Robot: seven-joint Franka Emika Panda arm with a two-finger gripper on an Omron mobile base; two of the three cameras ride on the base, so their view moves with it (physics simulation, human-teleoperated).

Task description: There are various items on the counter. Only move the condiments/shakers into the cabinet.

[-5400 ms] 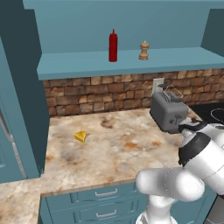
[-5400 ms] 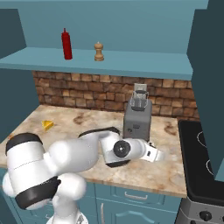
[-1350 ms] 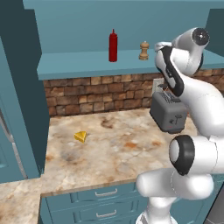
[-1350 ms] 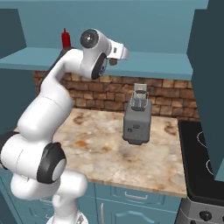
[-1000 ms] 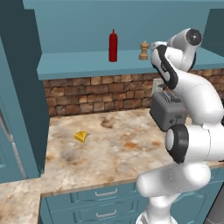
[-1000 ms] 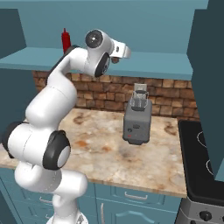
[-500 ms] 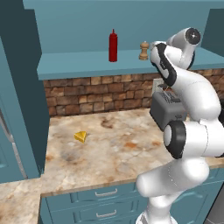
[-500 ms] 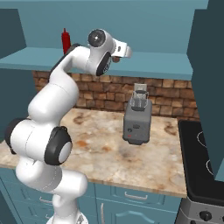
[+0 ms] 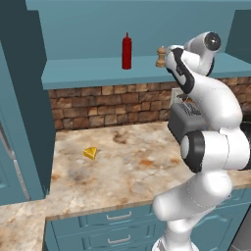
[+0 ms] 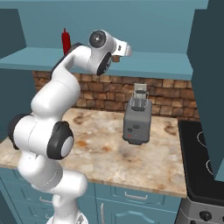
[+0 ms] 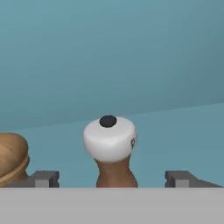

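On the shelf: the red bottle (image 9: 127, 51) stands upright on the blue cabinet (image 9: 98, 68) shelf, at upper centre of the left base view and upper left of the right base view.
Wooden shaker: the tan shaker (image 9: 161, 57) stands on the same shelf, to the right of the red bottle in the left base view and just left of the arm's hand; in the hand view its rounded side shows at the lower left edge.
White-topped shaker: the dark-brown shaker (image 11: 110, 151) stands upright on the shelf at lower centre of the hand view, white cap with a black dot on top, beside the tan shaker and apart from it.
Pincer: the pincer (image 11: 112, 178) is released, its fingertips (image 11: 43, 179) set wide at the lower left and lower right of the hand view, the white-topped shaker between them and touching neither.
Arm: raised to shelf height, at upper right of the left base view and upper centre of the right base view.
Surface: the mottled surface (image 9: 132, 166) carries the cheese wedge (image 9: 90, 153) at centre left of the left base view and the grey toaster (image 10: 137, 119) near the brick wall, well apart from each other.
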